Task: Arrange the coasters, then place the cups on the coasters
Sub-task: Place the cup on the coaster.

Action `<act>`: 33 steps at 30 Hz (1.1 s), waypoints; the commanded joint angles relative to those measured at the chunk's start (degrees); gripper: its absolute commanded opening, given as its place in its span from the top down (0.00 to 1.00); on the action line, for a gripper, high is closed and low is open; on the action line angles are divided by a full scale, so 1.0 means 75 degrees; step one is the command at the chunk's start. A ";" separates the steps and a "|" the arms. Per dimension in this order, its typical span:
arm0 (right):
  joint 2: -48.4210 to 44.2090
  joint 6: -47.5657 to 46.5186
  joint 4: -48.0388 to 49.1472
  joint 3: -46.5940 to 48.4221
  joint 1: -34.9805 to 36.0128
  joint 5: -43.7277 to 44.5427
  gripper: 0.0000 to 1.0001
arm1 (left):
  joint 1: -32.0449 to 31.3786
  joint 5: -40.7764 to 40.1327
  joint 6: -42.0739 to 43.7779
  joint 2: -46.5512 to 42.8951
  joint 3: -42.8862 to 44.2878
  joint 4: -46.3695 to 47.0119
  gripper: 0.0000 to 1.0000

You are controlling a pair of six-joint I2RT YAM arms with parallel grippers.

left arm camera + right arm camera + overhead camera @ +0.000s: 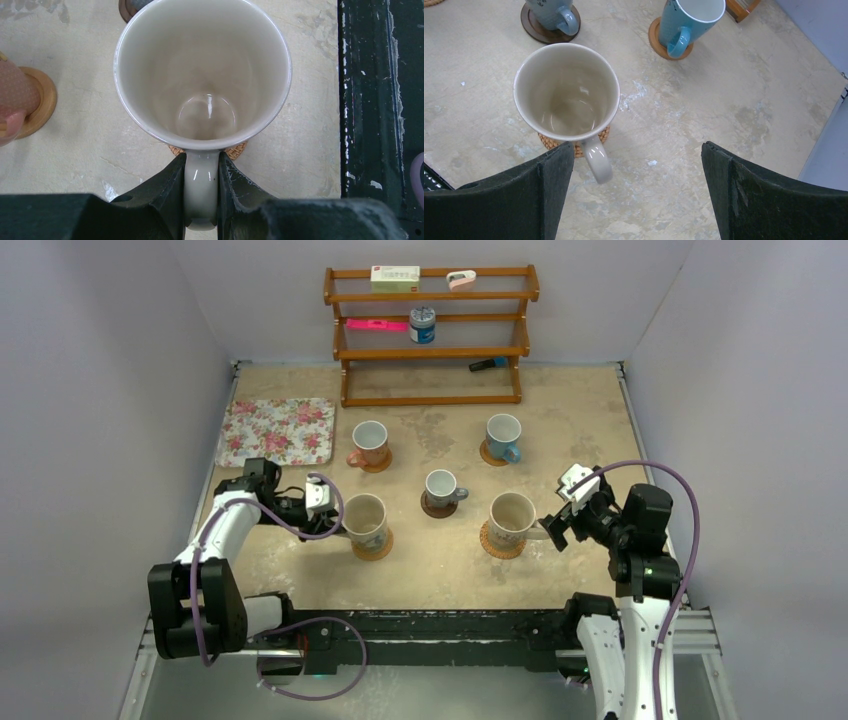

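Observation:
Five cups stand on coasters. My left gripper (201, 195) is shut on the handle of the left cream cup (202, 75), which sits on a woven coaster (237, 150); from above, this gripper (335, 524) is at the cup's left side. The right cream cup (566, 92) rests on a woven coaster (549, 141). My right gripper (638, 170) is open just behind its handle, which lies free by the left finger. The grey cup (440, 487) stands on a dark coaster (437, 507). Orange-brown cup (369, 443) and blue cup (503, 436) stand behind.
A floral tray (277, 430) lies at the back left. A wooden shelf (430, 335) at the back wall carries a tin can (422, 325) and a box (395, 278). The black front rail (450, 625) runs along the near edge.

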 commanded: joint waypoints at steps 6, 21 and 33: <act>-0.0074 -0.0072 -0.0022 -0.0045 0.0014 -0.0184 0.01 | -0.0047 0.1012 0.0707 0.0116 0.0288 -0.0461 0.89; -0.0071 -0.0084 -0.0031 -0.0045 0.0005 -0.0182 0.01 | -0.0044 0.0866 0.0331 0.0012 0.0391 -0.0310 0.80; -0.0083 -0.0084 -0.0030 -0.0042 0.0005 -0.0186 0.01 | -0.0047 0.0799 -0.0001 -0.0095 0.0374 -0.0053 0.56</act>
